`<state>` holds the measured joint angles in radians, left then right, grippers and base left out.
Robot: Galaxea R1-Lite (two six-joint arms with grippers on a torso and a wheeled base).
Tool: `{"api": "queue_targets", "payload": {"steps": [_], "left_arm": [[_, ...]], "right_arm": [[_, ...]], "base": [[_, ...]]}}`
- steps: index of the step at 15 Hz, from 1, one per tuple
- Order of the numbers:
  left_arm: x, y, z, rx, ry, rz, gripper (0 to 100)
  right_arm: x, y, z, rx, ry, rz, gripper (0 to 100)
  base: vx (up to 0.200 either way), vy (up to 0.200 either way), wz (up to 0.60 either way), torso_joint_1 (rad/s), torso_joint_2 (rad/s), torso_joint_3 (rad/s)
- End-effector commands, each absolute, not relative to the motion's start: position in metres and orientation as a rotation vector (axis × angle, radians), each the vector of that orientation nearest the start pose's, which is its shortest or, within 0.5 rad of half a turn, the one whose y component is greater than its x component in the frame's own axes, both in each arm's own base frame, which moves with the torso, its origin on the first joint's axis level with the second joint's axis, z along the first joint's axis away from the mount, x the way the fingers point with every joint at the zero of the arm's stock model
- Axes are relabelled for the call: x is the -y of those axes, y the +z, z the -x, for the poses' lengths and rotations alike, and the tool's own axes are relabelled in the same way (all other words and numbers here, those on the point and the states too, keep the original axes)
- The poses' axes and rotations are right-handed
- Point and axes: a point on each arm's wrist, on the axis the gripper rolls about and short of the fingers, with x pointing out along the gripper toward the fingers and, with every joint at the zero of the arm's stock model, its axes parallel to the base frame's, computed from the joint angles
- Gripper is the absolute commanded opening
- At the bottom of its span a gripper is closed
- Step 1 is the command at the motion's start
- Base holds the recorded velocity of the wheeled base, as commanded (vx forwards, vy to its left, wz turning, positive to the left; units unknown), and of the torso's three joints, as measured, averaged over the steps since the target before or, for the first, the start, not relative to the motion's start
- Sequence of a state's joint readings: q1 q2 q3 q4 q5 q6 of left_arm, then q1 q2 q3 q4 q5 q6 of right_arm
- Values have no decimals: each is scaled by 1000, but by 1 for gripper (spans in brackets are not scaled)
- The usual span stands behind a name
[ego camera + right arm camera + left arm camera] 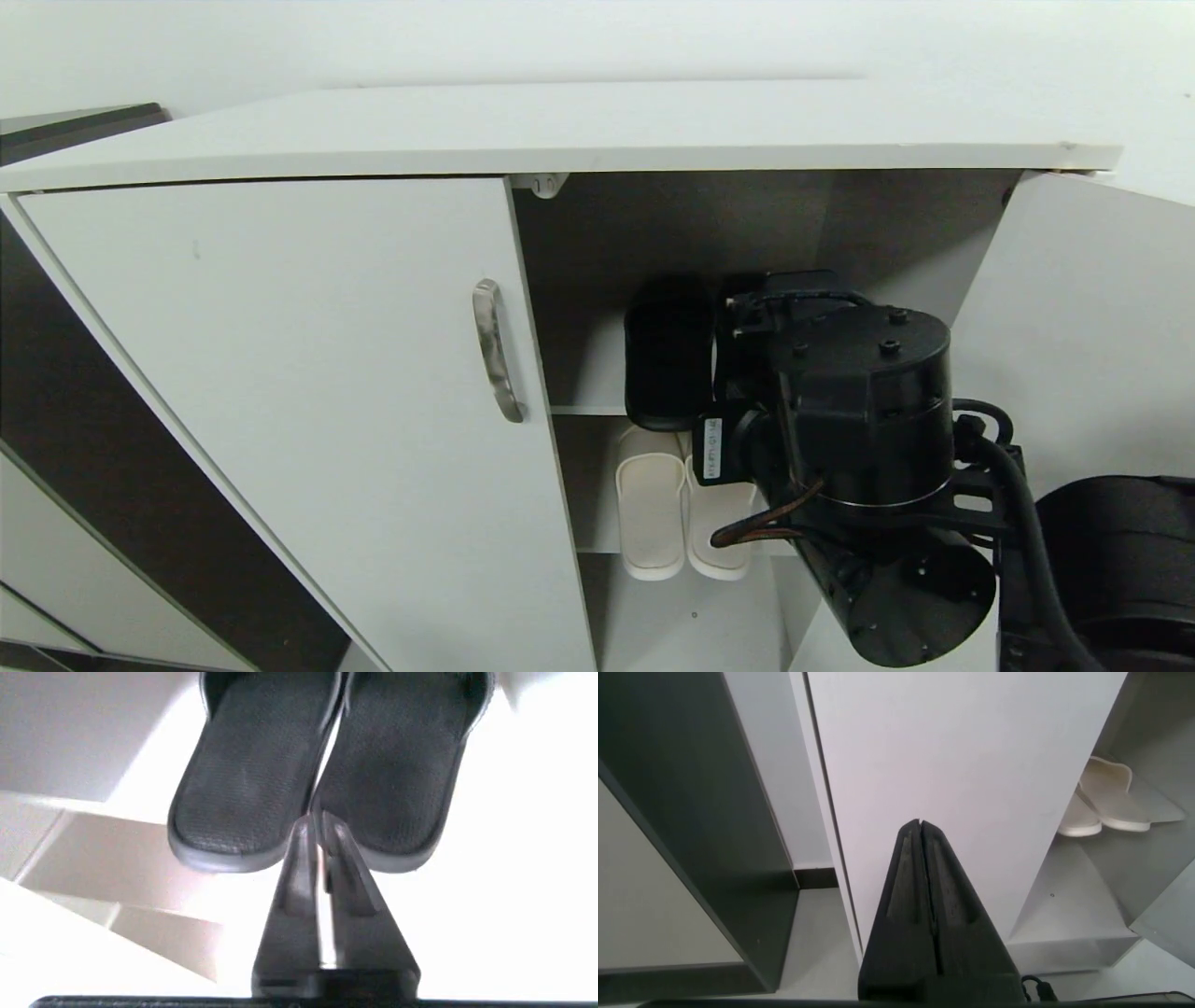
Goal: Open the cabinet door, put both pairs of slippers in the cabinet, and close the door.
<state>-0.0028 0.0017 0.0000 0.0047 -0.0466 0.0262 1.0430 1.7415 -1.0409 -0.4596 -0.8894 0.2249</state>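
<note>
The cabinet [560, 126] has its right door [1083, 327] swung open and its left door [280, 392] closed. A pair of black slippers [667, 350] [252, 775] lies side by side at the upper shelf, heels over its front edge. My right gripper [319, 829] is almost shut and empty, its tips at the slippers' heels. One shelf lower lies a pair of white slippers [681, 509] [1106, 803], toes inward. My left gripper [921, 826] hangs shut and empty, low down in front of the closed left door.
A metal handle [495, 350] runs down the closed left door near its inner edge. A dark panel [84, 411] stands to the left of the cabinet. The cabinet's bottom compartment [1064, 905] is bare.
</note>
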Motion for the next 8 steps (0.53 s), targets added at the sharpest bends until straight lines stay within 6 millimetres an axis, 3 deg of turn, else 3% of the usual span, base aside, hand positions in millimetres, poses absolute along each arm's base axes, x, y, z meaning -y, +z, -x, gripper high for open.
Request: {"api": "queue_targets", "payload": {"steps": [1, 8], "left_arm": [[1, 75, 23, -5, -49, -26, 0], [1, 75, 23, -5, -49, -26, 0]], "right_arm": [[-270, 219, -177, -151, 139, -27, 0], [-272, 214, -179, -159, 134, -17, 0]], "base": [[0, 0, 0, 0, 0, 0], [0, 0, 0, 0, 0, 0]]}}
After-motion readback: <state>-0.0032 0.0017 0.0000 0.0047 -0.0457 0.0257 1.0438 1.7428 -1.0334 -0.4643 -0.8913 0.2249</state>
